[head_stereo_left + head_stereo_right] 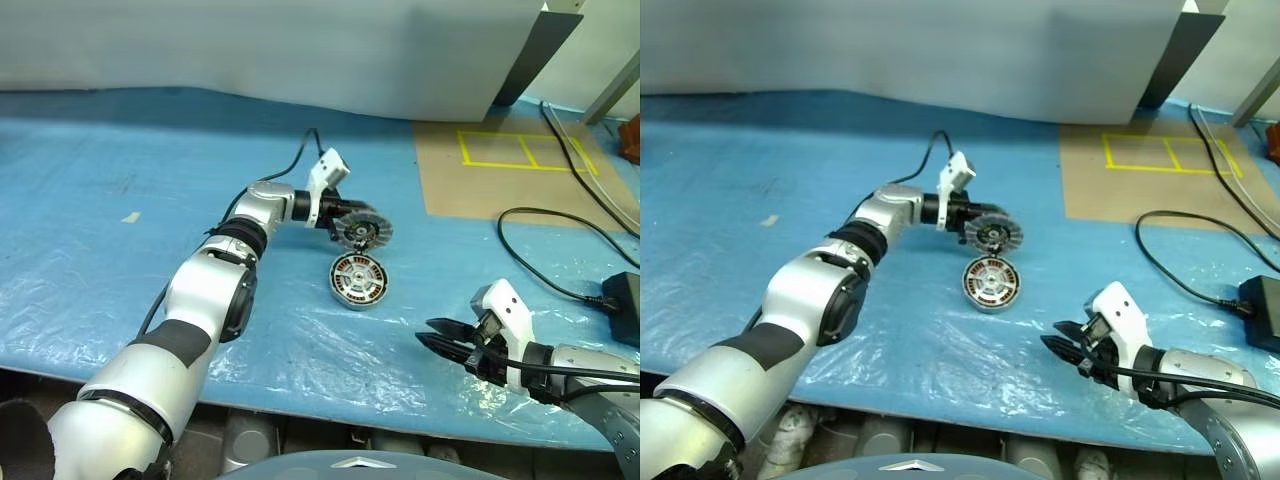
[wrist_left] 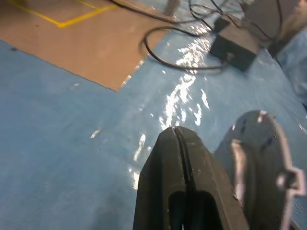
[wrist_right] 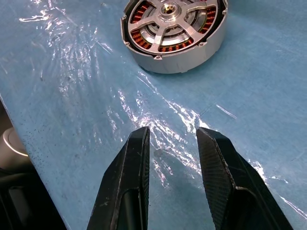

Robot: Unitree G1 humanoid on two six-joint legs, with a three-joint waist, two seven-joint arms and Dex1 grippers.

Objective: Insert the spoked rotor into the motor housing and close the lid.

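Observation:
The motor housing (image 1: 358, 280) lies flat on the blue sheet at the table's middle, a silver cup with copper windings (image 3: 175, 29) under silver arms. Just behind it the lid hangs tilted in the air, its segmented rim and dark hub facing me. My left gripper (image 1: 335, 226) reaches in from the left, right against the lid's side. It is shut, its fingers (image 2: 163, 172) pressed together with the edge of the lid between them. My right gripper (image 3: 170, 132) hovers open and empty near the front edge, pointing at the housing from a hand's width away.
A black cable (image 1: 540, 250) and a black power adapter (image 1: 622, 295) lie at the right. A brown board (image 1: 500, 170) with yellow tape lines sits at the back right. A pale wall closes off the back. The table's front edge (image 1: 330, 425) runs just below the right gripper.

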